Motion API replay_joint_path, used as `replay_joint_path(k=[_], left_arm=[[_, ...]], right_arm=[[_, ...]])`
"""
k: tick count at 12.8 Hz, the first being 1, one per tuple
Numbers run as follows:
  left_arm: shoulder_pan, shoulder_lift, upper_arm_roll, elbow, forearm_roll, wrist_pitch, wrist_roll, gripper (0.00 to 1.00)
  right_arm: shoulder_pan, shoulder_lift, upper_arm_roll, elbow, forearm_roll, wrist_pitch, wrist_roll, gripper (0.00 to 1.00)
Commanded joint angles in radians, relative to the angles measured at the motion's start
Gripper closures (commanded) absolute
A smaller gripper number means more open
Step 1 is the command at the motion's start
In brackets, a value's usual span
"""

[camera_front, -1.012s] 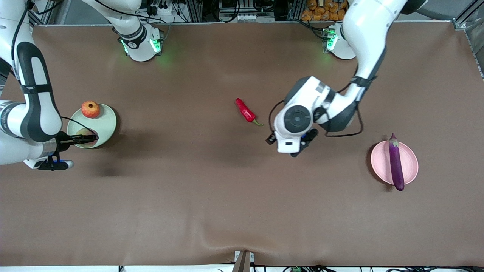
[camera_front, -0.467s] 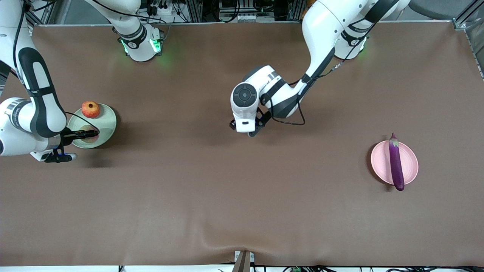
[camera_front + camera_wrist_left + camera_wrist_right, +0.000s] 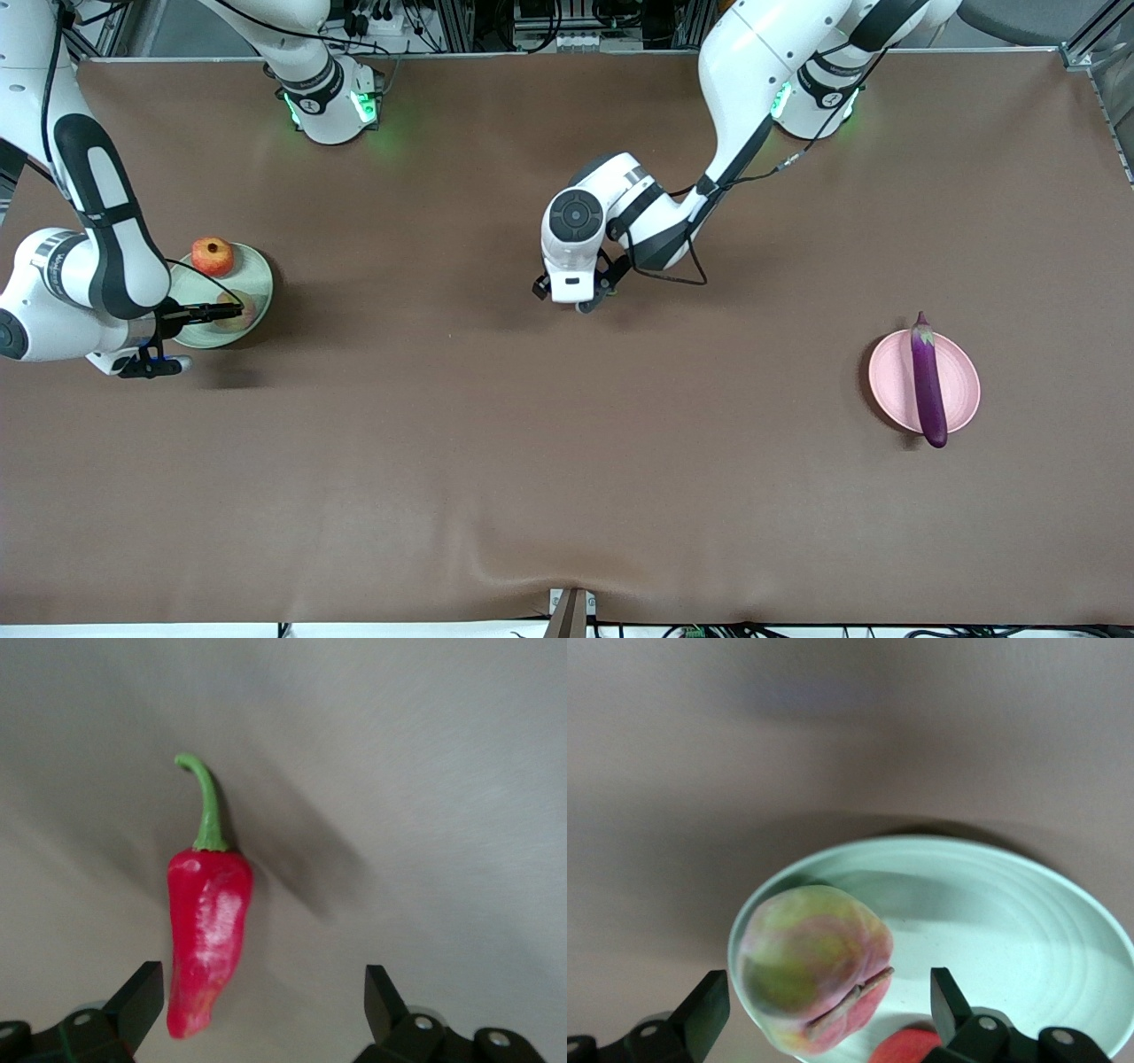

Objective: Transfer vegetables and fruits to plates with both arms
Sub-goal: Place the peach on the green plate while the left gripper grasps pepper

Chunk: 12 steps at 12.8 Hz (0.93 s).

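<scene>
The red chili pepper (image 3: 208, 930) with a green stem lies on the brown table; in the front view the left arm hides it. My left gripper (image 3: 582, 303) is open over it, and in the left wrist view (image 3: 261, 1001) the chili's tip lies just inside one finger. The purple eggplant (image 3: 928, 381) lies across the pink plate (image 3: 890, 390). The pomegranate (image 3: 213, 256) and the peach (image 3: 240, 312) sit on the mint plate (image 3: 255, 279). My right gripper (image 3: 229, 310) is open over the peach (image 3: 815, 966), with its fingers clear of it on both sides.
The mint plate (image 3: 1010, 921) stands at the right arm's end of the table and the pink plate at the left arm's end. The pomegranate's edge (image 3: 908, 1047) shows beside the peach. Both arm bases stand along the table's edge farthest from the front camera.
The left arm swung from beside the chili to over it and now covers it. The right gripper shifted across the mint plate, and the peach lies nearer the plate's middle.
</scene>
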Motion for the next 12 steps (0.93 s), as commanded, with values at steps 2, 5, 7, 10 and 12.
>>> replay_joint_path(k=[2,5,7,10,12], left_arm=[[-0.019,-0.05,0.005,-0.096,-0.005,0.052,-0.014,0.0],[-0.018,-0.045,0.008,-0.113,-0.003,0.051,-0.012,0.0],[-0.019,-0.047,0.008,-0.131,-0.002,0.051,-0.012,0.0],[-0.022,-0.047,0.008,-0.137,0.0,0.049,-0.012,0.22],[-0.021,-0.047,0.008,-0.136,0.014,0.045,-0.012,1.0]], right_arm=[[0.062,-0.012,0.013,0.233,0.0,-0.172,0.001,0.0],[0.131,-0.012,0.013,0.445,-0.004,-0.244,-0.005,0.0],[0.175,-0.013,0.013,0.584,-0.012,-0.324,-0.004,0.0],[0.229,-0.025,0.009,0.688,-0.021,-0.418,0.002,0.0],[0.243,-0.065,0.009,0.7,-0.02,-0.443,0.031,0.0]])
